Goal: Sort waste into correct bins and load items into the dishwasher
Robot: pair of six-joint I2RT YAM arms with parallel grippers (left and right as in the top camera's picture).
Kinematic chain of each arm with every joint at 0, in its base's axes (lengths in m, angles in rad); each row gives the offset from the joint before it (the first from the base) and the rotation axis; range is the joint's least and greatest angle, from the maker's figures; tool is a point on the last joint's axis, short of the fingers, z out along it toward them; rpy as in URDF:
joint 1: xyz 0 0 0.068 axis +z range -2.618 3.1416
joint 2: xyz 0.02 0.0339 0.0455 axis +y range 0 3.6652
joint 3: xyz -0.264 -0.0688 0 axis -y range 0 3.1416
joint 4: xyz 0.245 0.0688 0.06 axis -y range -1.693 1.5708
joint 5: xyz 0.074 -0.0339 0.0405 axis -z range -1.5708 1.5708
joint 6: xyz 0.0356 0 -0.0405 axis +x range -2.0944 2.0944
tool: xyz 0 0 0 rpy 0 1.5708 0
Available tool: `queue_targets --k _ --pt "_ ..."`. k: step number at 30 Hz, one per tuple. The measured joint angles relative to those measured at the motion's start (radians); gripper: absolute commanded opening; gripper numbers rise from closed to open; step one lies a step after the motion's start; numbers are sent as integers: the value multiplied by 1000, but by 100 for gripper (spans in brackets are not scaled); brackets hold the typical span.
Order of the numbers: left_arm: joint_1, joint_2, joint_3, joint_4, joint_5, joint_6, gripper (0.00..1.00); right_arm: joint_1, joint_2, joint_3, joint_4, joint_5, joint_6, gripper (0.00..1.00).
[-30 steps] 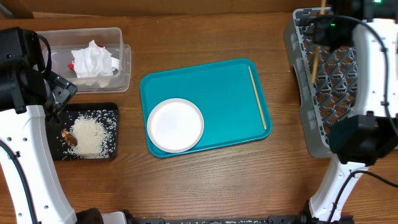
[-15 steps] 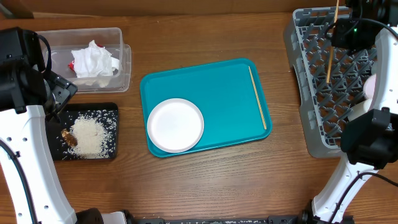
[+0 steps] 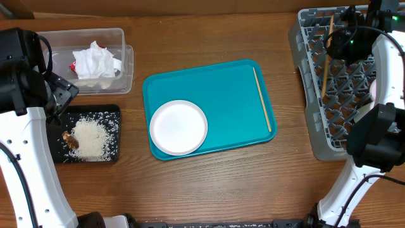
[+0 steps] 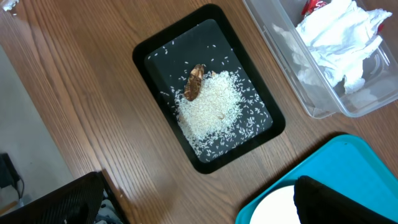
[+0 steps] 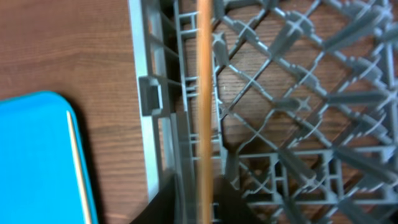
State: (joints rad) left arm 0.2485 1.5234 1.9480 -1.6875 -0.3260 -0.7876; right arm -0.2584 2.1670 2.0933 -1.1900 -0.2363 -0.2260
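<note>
My right gripper [image 3: 335, 39] [image 5: 204, 210] is opening to release a thin wooden chopstick [image 3: 326, 63] [image 5: 204, 93] over the left part of the grey dish rack [image 3: 304, 60] [image 5: 152, 93]. The second chopstick [image 3: 262, 99] [image 5: 76, 168] lies along the right side of the teal tray. A flat white plate [image 3: 178, 126] [image 4: 273, 208] lies on the tray's left. My left gripper [image 3: 61, 95] [image 4: 199, 211] is open and empty above the black tray [image 3: 114, 113] [image 4: 149, 53]. That tray holds rice [image 3: 90, 139] [image 4: 211, 109] and a brown scrap [image 3: 68, 138] [image 4: 194, 81]. A pink and a white dish are partly visible in the rack.
The clear tub [image 3: 124, 63] [image 4: 280, 68] at the back left holds crumpled tissues [image 3: 95, 61] [image 4: 336, 31] and a red wrapper [image 4: 313, 6]. The teal tray [image 3: 215, 88] [image 4: 348, 162] sits mid-table. Bare wood lies between tray and rack.
My right gripper has shifted over the rack with the chopstick, first rightward, then back left and lower. The left arm has not moved.
</note>
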Motion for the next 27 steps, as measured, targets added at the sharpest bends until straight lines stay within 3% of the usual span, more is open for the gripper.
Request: queue_targets --k 4,7,8,17,27 --pt "0 0 0 0 0 0 100 2 0 0 -10 -12 -3 56" --pt "0 0 0 0 0 0 100 6 0 0 -22 -20 9 73" --pt "0 0 0 0 0 0 100 9 0 0 -26 -23 14 75" --pt "0 0 0 0 0 0 100 82 0 0 -92 -83 42 74" --pt "0 0 0 0 0 0 100 297 0 0 -171 -117 60 79"
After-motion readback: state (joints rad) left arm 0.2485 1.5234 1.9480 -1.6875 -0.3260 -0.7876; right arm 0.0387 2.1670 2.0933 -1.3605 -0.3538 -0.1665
